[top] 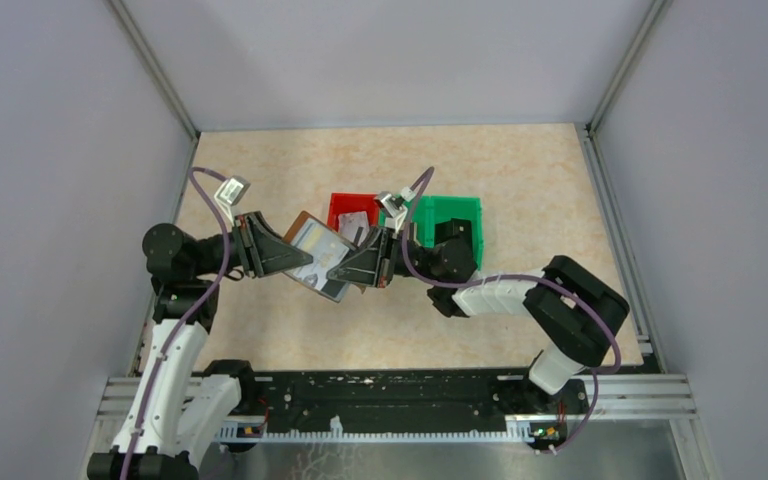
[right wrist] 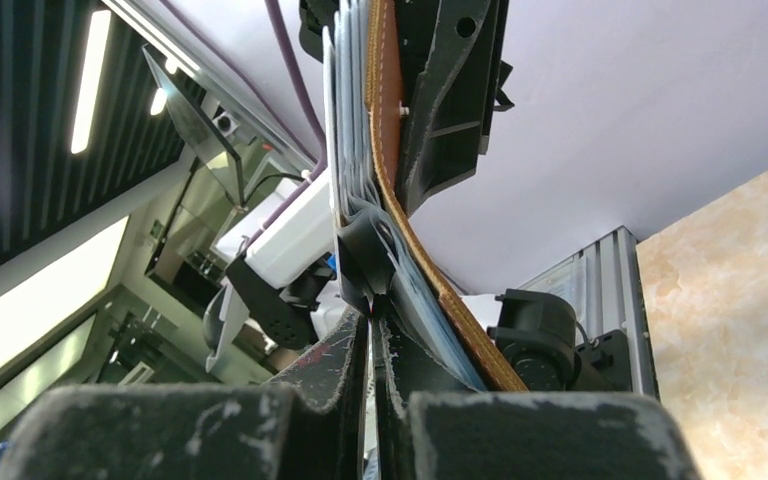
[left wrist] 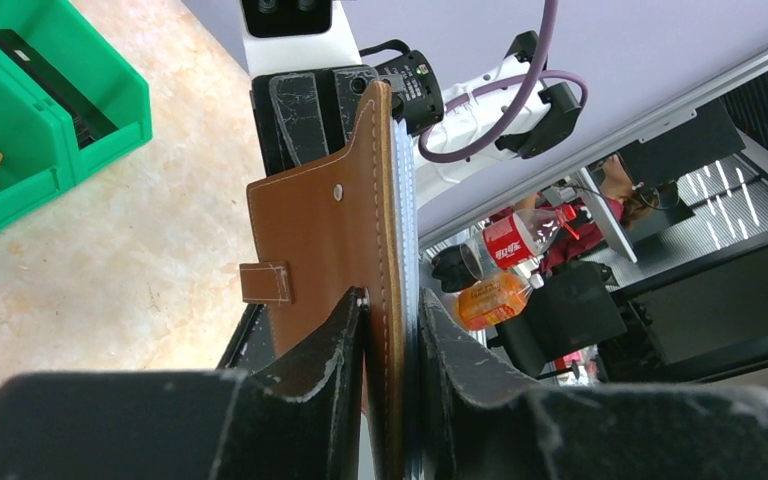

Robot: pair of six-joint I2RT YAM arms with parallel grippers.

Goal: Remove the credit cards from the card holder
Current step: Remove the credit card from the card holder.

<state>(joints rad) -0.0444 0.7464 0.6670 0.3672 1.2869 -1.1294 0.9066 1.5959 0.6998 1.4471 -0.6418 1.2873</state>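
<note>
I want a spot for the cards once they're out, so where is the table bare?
Bare table runs behind the red bin and green bin, right of the green bin, and along the near edge. It is crowded mid-table, where the left gripper and right gripper hold the card holder.

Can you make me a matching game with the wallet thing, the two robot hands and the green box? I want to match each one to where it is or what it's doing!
Things:
1. card holder
2. left gripper
3. right gripper
4. green bin

Places or states:
A. sitting on the table beside the red bin
B. clamped across the brown cover
C. held up off the table between both arms
D. pinching a thin edge among the pale inner pockets

Right pairs: 1-C, 2-B, 3-D, 4-A.
</note>
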